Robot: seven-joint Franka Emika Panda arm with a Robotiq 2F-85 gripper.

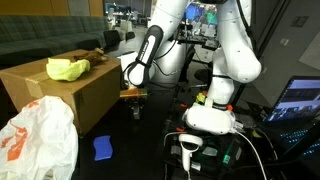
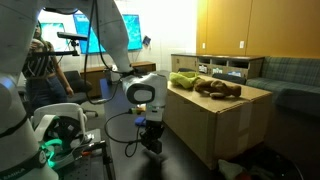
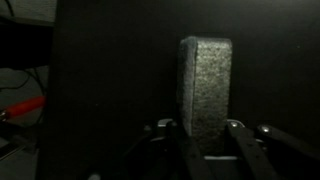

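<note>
Grasp step: the gripper (image 3: 206,138) sits clamped on the grey block (image 3: 205,80) pointing to 12 o'clock; lifting calls for a steady, straight rise.

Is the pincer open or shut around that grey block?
Shut on the grey block: in the wrist view both fingers of the pincer press its sides.

Both exterior views show a dim room, and the dark floor gives little detail. The brightest sources are the monitors (image 2: 90,25) and the laptop screen (image 1: 300,100), which bloom. The white robot arm (image 1: 235,50) is close to clipping, and a green glow tints its base (image 2: 58,132). The wrist view is very dark, grainy and soft. Only the grey speckled block (image 3: 205,85) catches light; its surroundings sink into black.
</note>
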